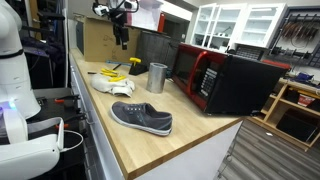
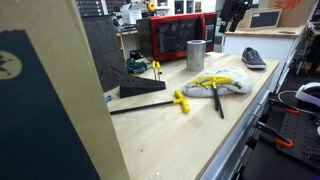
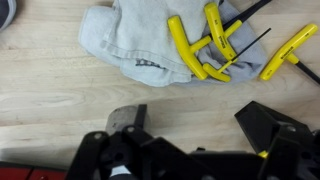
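Wooden workshop counter. Gripper hangs high above far end, jaws wide apart, holding nothing. Below, in wrist view, grey cloth lies crumpled on wood, yellow T-handle keys on top (several, crossed). Metal cup and shoe near.

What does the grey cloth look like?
The cloth is pale grey, soft-looking and crumpled, with a hemmed edge and a small dark print. It lies bunched on the wooden counter. Yellow-handled tools rest partly on it. The open gripper hangs above, not touching it.
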Controlling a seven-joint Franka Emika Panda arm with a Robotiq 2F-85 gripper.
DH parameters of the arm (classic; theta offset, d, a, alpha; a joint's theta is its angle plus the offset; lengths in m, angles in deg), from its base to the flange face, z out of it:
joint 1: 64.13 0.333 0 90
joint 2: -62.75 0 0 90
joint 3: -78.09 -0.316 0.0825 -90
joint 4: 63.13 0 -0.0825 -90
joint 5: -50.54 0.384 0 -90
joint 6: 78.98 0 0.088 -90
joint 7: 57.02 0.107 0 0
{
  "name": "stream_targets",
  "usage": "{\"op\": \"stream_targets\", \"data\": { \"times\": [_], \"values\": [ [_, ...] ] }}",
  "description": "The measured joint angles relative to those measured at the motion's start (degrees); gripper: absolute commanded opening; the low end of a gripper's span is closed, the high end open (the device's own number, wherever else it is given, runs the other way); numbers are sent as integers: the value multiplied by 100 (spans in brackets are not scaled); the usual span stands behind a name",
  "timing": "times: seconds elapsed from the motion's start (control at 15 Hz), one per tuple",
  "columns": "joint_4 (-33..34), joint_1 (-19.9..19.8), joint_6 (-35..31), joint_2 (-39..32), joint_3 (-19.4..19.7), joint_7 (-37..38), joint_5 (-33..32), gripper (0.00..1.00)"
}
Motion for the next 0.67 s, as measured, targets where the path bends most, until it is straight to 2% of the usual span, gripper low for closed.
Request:
{"op": "stream_targets", "data": {
  "times": [0.67],
  "values": [
    [1,102,11,-633,-171,-3,-15,100]
  ]
}}
